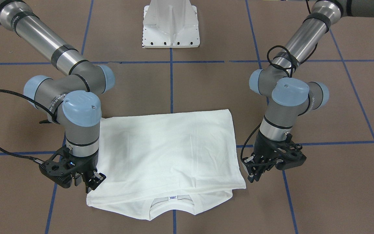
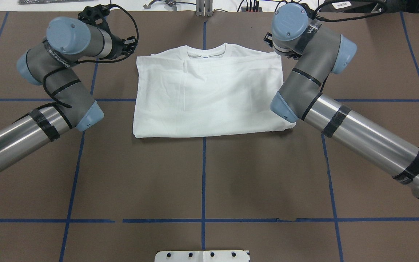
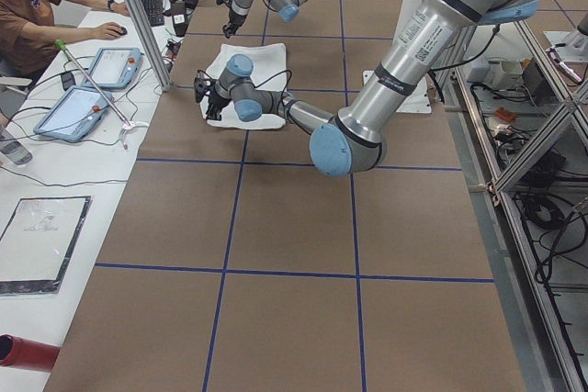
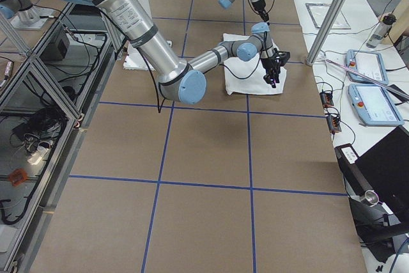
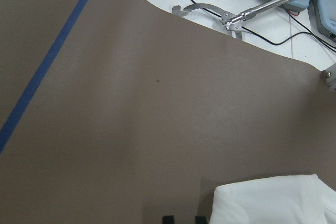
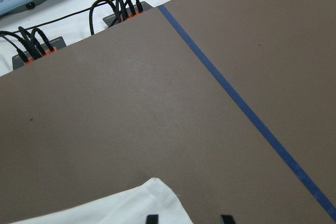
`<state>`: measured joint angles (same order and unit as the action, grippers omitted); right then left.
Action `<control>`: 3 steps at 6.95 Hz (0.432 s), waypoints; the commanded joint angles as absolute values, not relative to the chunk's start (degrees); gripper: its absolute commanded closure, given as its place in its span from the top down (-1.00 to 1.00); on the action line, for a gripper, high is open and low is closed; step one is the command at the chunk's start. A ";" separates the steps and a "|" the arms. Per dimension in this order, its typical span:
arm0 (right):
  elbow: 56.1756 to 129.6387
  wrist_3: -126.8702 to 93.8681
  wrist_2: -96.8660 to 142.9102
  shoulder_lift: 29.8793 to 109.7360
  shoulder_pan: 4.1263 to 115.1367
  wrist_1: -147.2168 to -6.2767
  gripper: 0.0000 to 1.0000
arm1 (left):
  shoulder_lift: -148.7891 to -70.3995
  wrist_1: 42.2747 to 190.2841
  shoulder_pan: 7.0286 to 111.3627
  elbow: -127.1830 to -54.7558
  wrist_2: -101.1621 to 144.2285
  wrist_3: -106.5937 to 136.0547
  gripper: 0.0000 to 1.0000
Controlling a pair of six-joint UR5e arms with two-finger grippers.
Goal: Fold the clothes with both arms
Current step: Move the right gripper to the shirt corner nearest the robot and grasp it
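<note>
1. Nearest my base is the folded edge of the white T-shirt (image 2: pixel 209 94). It lies doubled over and flat on the brown table (image 2: pixel 209 182), between my two arms.
2. I judge the T-shirt light, limp and not fragile. It has no stiffness, so it will sag from wherever I pinch it. The two layers may also slide on each other. The sensible holds are the two far corners, pinched deep enough to catch both layers and lifted evenly.
3. At the far right corner is my right gripper (image 1: pixel 93 182). Its jaws are partly open and grip nothing. In my wrist view one fingertip sits over the cloth's corner and the other over bare table. I cannot tell whether either touches the cloth.
4. At the far left corner my left gripper (image 1: pixel 253 174) hangs just beside the cloth, over bare table. Its jaws show only a narrow gap with nothing between them.
5. Farthest out, the top layer stops short, so the collar (image 1: pixel 170 208) and neck label (image 1: pixel 173 197) are uncovered.
</note>
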<state>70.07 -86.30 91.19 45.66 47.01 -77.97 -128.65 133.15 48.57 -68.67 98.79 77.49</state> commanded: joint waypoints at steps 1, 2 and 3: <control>71.27 -86.57 92.71 45.79 47.28 -77.87 0.23 | -128.50 133.15 49.39 -68.73 99.05 77.08 -0.37; 76.59 -86.83 96.12 48.66 47.37 -77.87 0.25 | -128.50 133.24 49.48 -68.82 99.14 76.99 -0.37; 83.43 -87.79 96.85 55.04 46.76 -77.78 0.33 | -128.32 133.42 49.48 -68.99 99.31 76.99 -0.37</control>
